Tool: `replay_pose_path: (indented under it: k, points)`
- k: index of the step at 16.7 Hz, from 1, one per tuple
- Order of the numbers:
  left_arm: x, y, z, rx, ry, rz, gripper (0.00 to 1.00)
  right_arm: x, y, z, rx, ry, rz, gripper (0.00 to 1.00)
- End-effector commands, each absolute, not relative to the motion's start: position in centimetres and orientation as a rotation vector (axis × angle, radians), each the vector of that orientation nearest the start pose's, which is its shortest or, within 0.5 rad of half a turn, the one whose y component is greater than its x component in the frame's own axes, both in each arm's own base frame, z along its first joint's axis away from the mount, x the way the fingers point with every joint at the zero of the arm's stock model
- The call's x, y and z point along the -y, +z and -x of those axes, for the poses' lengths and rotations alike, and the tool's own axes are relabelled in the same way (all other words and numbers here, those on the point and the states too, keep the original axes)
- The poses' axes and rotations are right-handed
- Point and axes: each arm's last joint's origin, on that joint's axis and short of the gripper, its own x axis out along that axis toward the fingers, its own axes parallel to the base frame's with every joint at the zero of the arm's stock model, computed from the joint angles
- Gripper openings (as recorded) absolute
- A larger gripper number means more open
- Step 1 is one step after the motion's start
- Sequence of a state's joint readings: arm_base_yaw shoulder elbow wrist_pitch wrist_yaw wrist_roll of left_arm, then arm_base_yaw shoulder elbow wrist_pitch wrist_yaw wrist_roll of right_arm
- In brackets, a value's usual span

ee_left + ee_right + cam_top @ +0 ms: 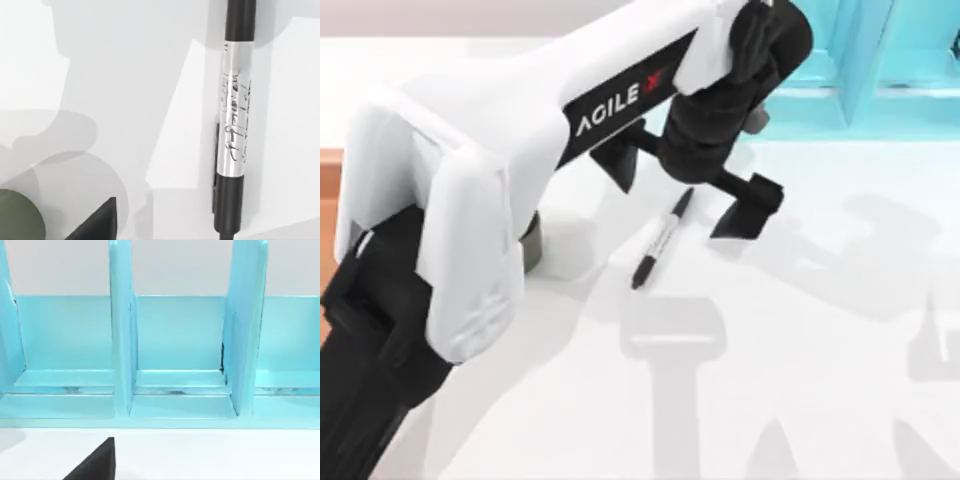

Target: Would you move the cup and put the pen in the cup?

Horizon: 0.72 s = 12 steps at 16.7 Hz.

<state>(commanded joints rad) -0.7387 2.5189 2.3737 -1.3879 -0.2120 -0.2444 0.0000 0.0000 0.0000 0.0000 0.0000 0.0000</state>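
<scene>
The pen (pixel 660 240) is a slim black marker with a grey-white labelled middle, lying flat on the white table near the centre. My left gripper (pixel 685 188) hangs open just above its far end, one finger on each side. The left wrist view shows the pen (pixel 234 125) lengthwise and a black fingertip (pixel 97 225) at the edge. The dark olive cup (pixel 532 243) stands left of the pen, mostly hidden under my left arm; its rim (pixel 17 217) peeks into the wrist view. A dark part of my right gripper (pixel 97 465) shows in the right wrist view.
A light blue rack (pixel 860 60) with upright dividers (pixel 122 340) stands at the table's back right, facing the right wrist camera. The table's left edge (pixel 328 170) borders a brown floor. Open white tabletop lies in front of and right of the pen.
</scene>
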Motion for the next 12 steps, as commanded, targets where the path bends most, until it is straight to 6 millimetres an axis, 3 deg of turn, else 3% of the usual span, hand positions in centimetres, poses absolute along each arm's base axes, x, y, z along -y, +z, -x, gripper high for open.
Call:
replay_pose_path:
  k: [3,9,12]
  points:
    - [32.2,15.9,-38.0,-1.401,-0.229,-0.51,1.0,0.1,16.0,-10.6,0.0,0.0,0.0,1.0]
    - [31.3,9.0,-39.1,-1.393,-0.231,-0.505,1.0,0.1,16.0,-10.6,0.0,0.0,0.0,1.0]
    - [31.1,8.2,-39.1,-1.396,-0.23,-0.507,1.0,0.1,16.0,-10.6,0.0,0.0,0.0,1.0]
